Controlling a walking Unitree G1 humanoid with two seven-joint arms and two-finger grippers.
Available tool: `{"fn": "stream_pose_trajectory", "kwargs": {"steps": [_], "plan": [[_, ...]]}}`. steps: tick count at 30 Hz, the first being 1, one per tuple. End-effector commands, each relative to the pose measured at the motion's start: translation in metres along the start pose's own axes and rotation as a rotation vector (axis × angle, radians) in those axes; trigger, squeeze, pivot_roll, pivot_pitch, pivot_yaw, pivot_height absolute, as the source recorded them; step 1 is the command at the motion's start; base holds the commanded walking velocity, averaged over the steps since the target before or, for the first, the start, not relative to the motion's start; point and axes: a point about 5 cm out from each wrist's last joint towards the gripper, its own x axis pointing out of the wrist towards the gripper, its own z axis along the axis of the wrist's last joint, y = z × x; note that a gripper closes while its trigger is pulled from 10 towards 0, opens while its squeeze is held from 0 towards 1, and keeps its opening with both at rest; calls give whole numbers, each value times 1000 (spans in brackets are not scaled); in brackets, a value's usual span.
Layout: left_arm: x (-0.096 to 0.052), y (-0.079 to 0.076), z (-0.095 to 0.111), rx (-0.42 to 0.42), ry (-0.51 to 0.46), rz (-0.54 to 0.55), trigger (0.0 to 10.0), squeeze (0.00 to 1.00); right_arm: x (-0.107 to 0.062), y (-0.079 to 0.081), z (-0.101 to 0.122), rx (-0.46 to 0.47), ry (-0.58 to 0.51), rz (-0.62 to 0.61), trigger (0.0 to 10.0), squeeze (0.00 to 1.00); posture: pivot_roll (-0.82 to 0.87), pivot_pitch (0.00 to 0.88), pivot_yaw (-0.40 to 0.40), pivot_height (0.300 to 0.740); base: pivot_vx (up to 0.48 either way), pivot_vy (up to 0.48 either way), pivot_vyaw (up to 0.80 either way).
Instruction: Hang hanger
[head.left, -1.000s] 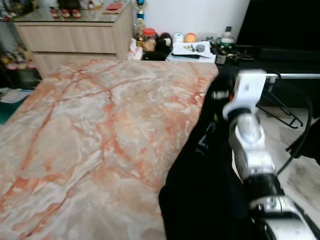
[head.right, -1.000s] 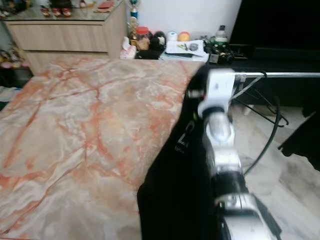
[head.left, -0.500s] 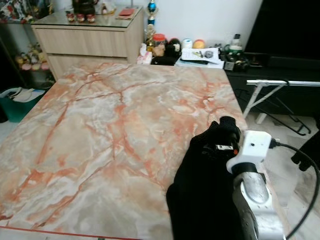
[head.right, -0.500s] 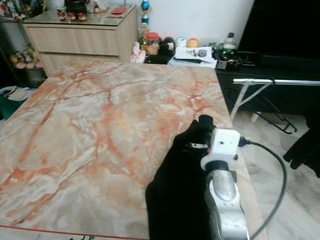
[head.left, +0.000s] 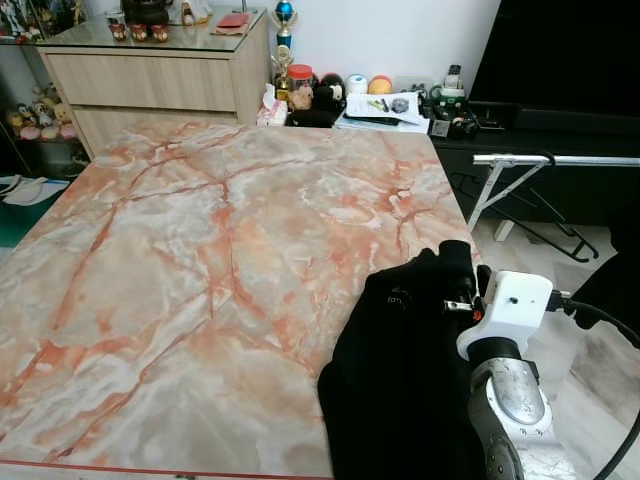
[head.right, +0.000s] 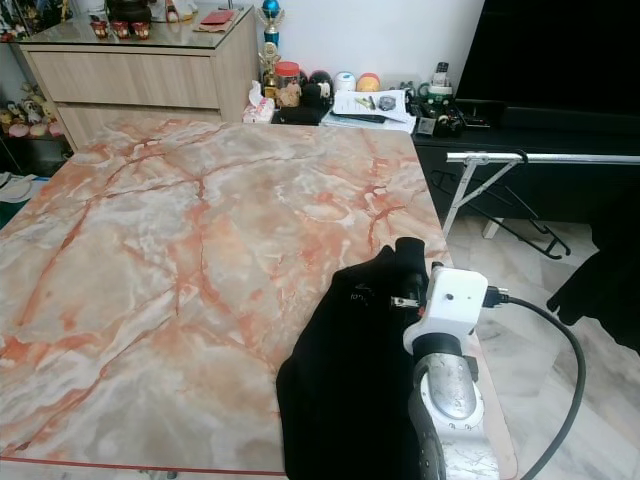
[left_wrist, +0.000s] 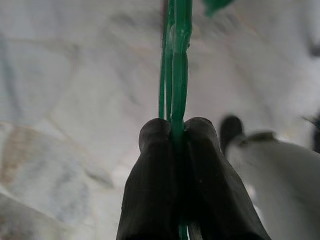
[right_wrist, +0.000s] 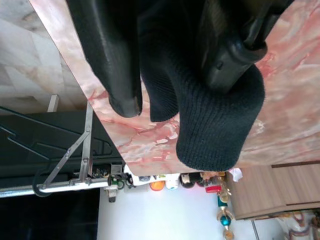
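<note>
since a moment ago the right arm has drawn back from the rail to the bench's (head.left: 200, 250) near right corner. at about four o'clock on the marble top, the right hand (right_wrist: 185, 75) has its fingers wrapped in a black knitted garment (head.right: 350, 370) heaped there, open around its fold. the left hand (left_wrist: 172, 150) is clamped narrow on a thin green hanger (left_wrist: 177, 60). a metal rail (head.left: 560, 160) stands at two o'clock.

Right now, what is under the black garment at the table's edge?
Under the black garment lies the marble table. The right gripper is open around a fold of it. The garment covers the table's near right corner, so what else may lie beneath cannot be seen. The left gripper pinches a green hanger.
</note>
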Motion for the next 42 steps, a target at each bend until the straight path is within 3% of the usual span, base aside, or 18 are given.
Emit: {"fn": "stream_pose_trajectory", "kwargs": {"steps": [1,4,8,16,17,18,30,42], "plan": [[-5,29,-22,3,36,39,10000,0,-2,-2,5,-6,-12,-5,10000,1000,-5,110,-15,740,0,0,0],[-6,35,-26,27,34,17,10000,0,-3,-3,4,-14,-4,-15,10000,1000,-9,112,-15,740,0,0,0],[-8,30,-29,51,30,-63,10000,0,-7,-7,-4,-46,52,-27,10000,1000,-12,115,-17,740,0,0,0],[-11,42,-32,12,3,-23,10000,0,-17,-9,-16,-34,96,-14,10000,1000,3,120,-19,740,0,0,0],[-11,41,-32,10,1,-24,10000,0,-17,-8,-16,-34,93,-9,10000,580,3,120,-19,740,0,0,0],[-11,39,-33,5,-6,-35,10000,0,-17,-6,-15,-37,90,0,10000,0,1,120,-21,740,0,0,0],[-9,21,-23,-33,-37,-102,10000,0,-19,-3,-15,-31,88,3,10000,0,-2,120,-20,740,0,0,0],[-9,27,-26,-48,-23,-110,10000,0,-19,-2,-16,-18,88,-1,10000,0,4,121,-15,740,-84,0,0]]}}
